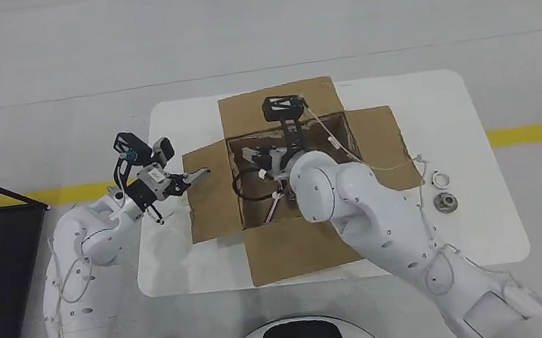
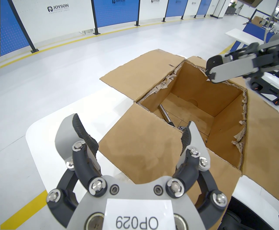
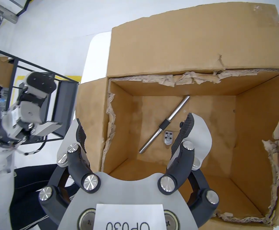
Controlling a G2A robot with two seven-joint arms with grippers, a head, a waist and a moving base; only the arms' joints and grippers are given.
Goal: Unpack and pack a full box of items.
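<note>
Left gripper (image 2: 133,122): jaws spread wide, nothing held, poised above the left flap of the cardboard box (image 2: 139,148). Right gripper (image 3: 133,118): jaws equally wide, empty, over the box's open interior. The box stands mid-table (image 1: 458,218) with 4 flaps folded out and its rim torn. On its floor lie 1 steel rod (image 3: 165,124) and 1 small metal bracket (image 3: 168,138) just beside it. In the left wrist view the box wall hides much of the rod. Each gripper base carries 1 white printed label (image 2: 135,217), cut off at the view's edge. 2 ring-shaped parts (image 1: 444,202) lie on the table right of the box, too small to identify.
</note>
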